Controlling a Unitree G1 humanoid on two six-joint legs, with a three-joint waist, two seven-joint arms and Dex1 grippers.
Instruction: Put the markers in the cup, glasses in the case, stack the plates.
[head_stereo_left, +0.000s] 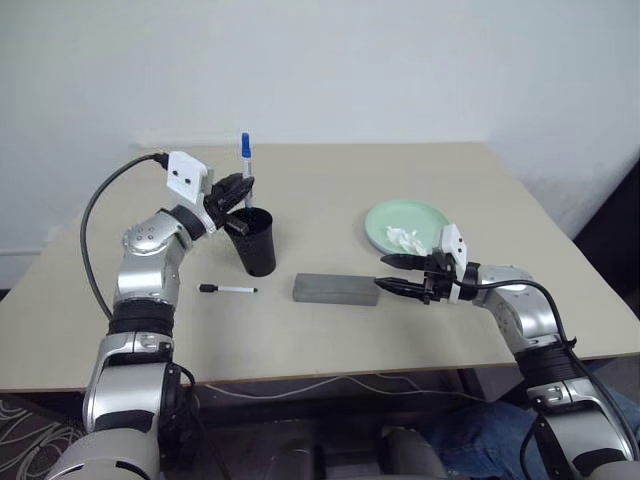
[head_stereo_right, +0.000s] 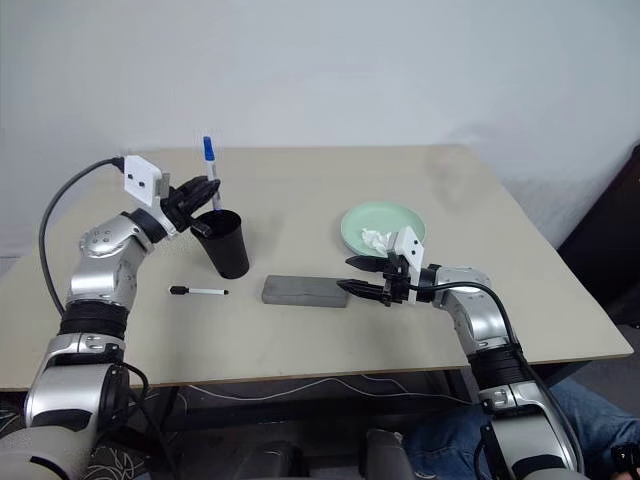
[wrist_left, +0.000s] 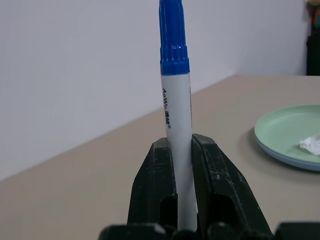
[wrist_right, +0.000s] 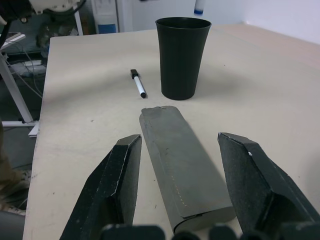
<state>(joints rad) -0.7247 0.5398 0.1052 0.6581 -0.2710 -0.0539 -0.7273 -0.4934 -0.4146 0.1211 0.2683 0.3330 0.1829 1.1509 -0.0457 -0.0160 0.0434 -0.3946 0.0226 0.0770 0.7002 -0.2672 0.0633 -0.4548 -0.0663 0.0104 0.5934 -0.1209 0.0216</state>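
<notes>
My left gripper (head_stereo_left: 243, 192) is shut on a blue-capped marker (wrist_left: 176, 115), held upright with its cap up, just above the rim of the black cup (head_stereo_left: 256, 241). A second marker (head_stereo_left: 228, 289), with black ends, lies on the table left of the cup. The grey case (head_stereo_left: 336, 289) lies closed in the middle. My right gripper (wrist_right: 180, 142) is open, level, with the near end of the case in front of its fingers. A mint green plate (head_stereo_left: 425, 215) sits behind it, with a bluish edge under its rim (wrist_left: 287, 159). The glasses are out of view.
A crumpled white tissue (head_stereo_left: 405, 239) lies on the green plate. The beige table (head_stereo_left: 330, 180) stands against a white wall, and its front edge runs just before my arms.
</notes>
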